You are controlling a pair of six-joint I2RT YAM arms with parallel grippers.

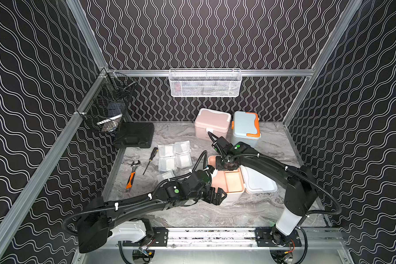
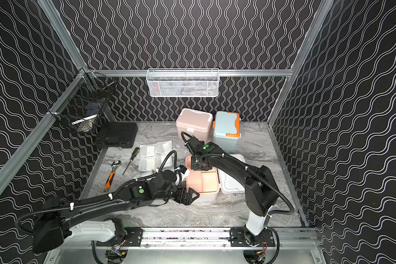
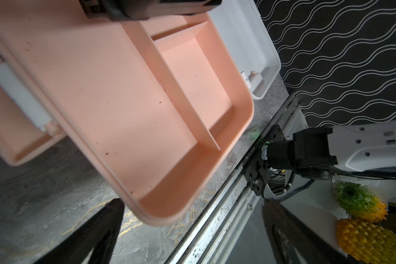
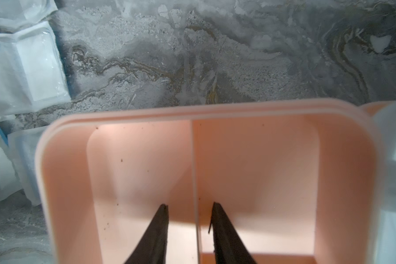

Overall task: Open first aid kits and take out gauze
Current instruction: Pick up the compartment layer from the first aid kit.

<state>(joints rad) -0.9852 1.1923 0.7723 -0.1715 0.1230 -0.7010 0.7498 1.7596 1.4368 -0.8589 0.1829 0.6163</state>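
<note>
The white first aid kit with peach trim (image 1: 232, 197) stands open mid-table, its white lid (image 1: 258, 180) laid back to the right. A peach divided tray (image 1: 229, 182) (image 3: 114, 91) (image 4: 261, 160) sits at its top and holds no gauze. My right gripper (image 1: 226, 165) (image 4: 189, 204) points down into the tray's far end. Its fingers straddle the thin divider (image 4: 194, 173) with a small gap on each side, so it is partly open. My left gripper (image 1: 220, 196) (image 3: 191, 205) is wide open at the kit's front, holding nothing. Several gauze packets (image 1: 174, 155) (image 4: 32, 68) lie left of the kit. The pink kit (image 1: 212, 125) and the blue-grey kit (image 1: 246, 128) stand shut at the back.
A black hard case (image 1: 134, 134) lies back left. A wrench (image 1: 132, 176) and a screwdriver (image 1: 151, 160) lie beside the gauze. A white mesh basket (image 1: 205, 83) hangs on the back wall and a black wire basket (image 1: 108, 107) on the left rail. The arms' metal rail (image 1: 210, 236) borders the front.
</note>
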